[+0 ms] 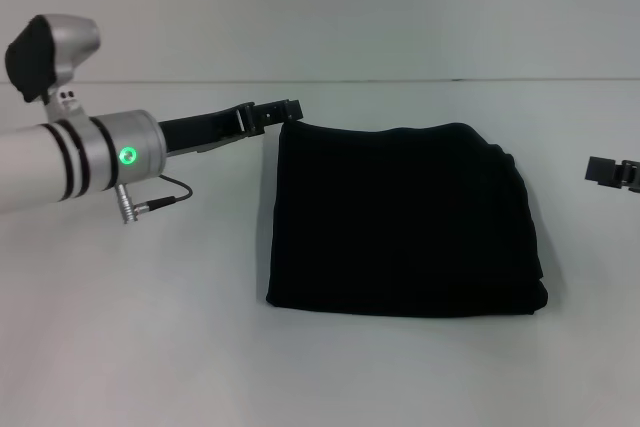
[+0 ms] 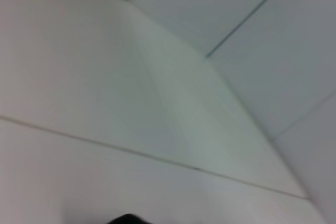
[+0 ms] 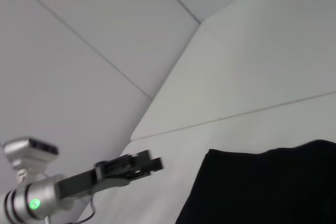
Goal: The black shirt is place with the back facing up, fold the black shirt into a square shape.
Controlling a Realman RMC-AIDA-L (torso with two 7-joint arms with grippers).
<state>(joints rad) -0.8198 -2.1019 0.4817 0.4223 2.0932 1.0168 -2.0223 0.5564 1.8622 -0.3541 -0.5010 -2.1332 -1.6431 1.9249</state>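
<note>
Folded into a near-square block, the black shirt [image 1: 400, 219] lies flat at the middle of the white surface [image 1: 150, 347]. Soft, matte fabric, plain black on the upward face, no lettering showing. Straight along the left and near edges, rounded and slightly rumpled along the far-right corner, with layered folds stacked down the right side. Seen again in the right wrist view as a dark slab [image 3: 262, 187] with a wavy far edge.

Left hand [image 1: 285, 109] at the far-left corner of the shirt, just beside or perhaps touching the cloth; cannot tell which, but the fingers stand wide apart and no fabric is caught. Rigid black hand on a silver cylindrical arm with dark bands, a glowing green ring light [image 1: 127, 156] and a thin black cable [image 1: 165, 194] looped beneath. Same hand visible from the right wrist view [image 3: 144, 163], apart from the shirt's corner there.

Right hand [image 1: 612, 172] at the right edge, well clear of the shirt, only partly in view; spread of its fingers cannot be told.

Smooth pale wall panels behind.
</note>
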